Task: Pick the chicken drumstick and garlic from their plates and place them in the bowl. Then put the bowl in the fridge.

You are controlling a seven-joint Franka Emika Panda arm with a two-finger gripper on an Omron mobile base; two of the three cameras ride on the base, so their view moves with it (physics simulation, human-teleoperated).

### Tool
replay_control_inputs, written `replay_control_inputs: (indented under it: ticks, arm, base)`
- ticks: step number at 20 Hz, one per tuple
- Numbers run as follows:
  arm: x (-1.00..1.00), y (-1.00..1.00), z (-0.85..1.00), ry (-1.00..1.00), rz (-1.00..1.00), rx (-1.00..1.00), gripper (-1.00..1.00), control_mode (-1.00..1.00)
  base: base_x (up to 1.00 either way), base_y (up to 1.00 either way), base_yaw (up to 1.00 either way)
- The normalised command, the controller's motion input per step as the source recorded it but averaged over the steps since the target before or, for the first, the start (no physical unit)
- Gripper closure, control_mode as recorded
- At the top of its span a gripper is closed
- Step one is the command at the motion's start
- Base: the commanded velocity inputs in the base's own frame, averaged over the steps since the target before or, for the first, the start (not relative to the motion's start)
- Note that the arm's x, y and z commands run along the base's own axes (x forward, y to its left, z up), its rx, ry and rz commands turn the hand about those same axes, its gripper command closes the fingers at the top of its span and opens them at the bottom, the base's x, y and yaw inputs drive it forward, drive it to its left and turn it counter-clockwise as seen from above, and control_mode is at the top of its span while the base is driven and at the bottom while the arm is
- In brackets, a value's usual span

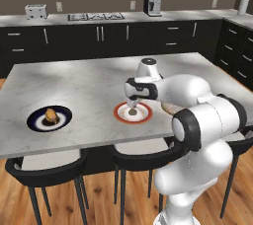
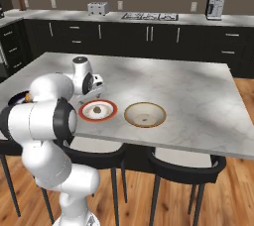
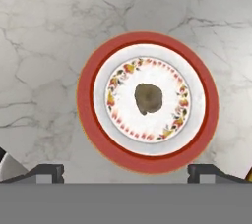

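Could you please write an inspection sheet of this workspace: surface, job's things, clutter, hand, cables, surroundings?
Surface: grey marble island top, flat.
Job's things: garlic lies in the middle of the red-rimmed plate; chicken drumstick lies on the navy plate; beige bowl stands beside the red-rimmed plate, with a small speck inside.
Clutter: nothing seen on the island.
Hand: hand is open, above the garlic, holding nothing.
Cables: nothing seen.
Surroundings: black stools at the island's near edge; toaster, cooktop and coffee machine on the back counter; dark cabinets.
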Motion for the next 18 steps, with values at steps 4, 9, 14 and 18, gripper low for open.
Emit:
replay_control_inputs:
  ticks: [4,9,14,18]
  arm:
    - [0.25,0.05,-0.17,0.00,0.00,0.00,-1.00,-1.00]
    - [0.16,0.06,-0.19,0.00,0.00,0.00,-1.00,-1.00]
    - [0.11,0.05,-0.22,0.00,0.00,0.00,-1.00,-1.00]
    - [0.21,0.01,-0.22,-0.01,0.00,0.00,-1.00,-1.00]
  base:
    - [0.00,0.00,0.00]
    - [0.00,0.00,0.00]
    - [0.00,0.00,0.00]
    - [0.00,0.00,0.00]
